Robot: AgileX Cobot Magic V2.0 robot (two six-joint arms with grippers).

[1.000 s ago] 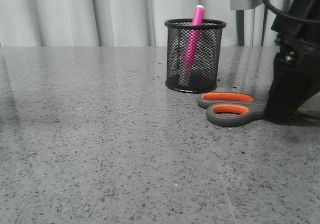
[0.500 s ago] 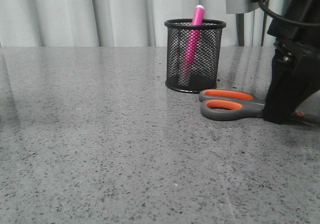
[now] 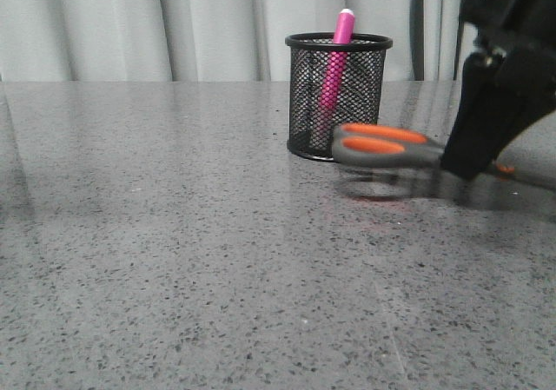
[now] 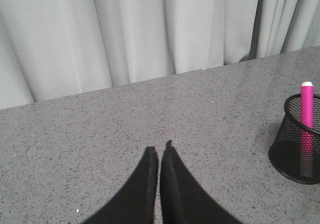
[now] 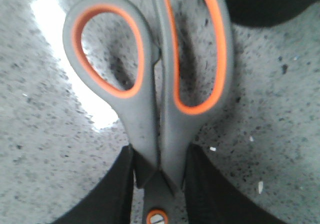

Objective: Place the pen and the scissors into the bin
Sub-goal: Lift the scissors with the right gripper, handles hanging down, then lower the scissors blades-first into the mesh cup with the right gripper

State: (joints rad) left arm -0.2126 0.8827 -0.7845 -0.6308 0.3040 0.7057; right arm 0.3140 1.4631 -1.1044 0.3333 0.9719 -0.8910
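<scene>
Our right gripper (image 5: 159,184) is clamped on the scissors (image 3: 382,146), its two black fingers (image 5: 107,194) pressing the grey shanks from either side just above the orange pivot dot (image 5: 157,217). In the wrist view the two orange-lined loops point away from us, side by side and shut together. From the front we see the scissors held off the table (image 3: 174,251), roughly level, with their blurred reflection on the polished stone beneath; the handles reach toward the bin (image 3: 338,95) and overlap its lower wall in that view, though we cannot tell whether they touch it. The blade end runs out of the picture on the right.

The bin stands upright on the table, and the pen (image 3: 334,69) leans inside it, its tip rising above the rim.

Our left gripper (image 4: 159,156) hangs over bare tabletop with its fingers pressed together, holding nothing. Its wrist view shows the bin (image 4: 296,139) off to one side with the pen (image 4: 306,109) standing in it, and a pale curtain (image 4: 150,29) behind the table.
</scene>
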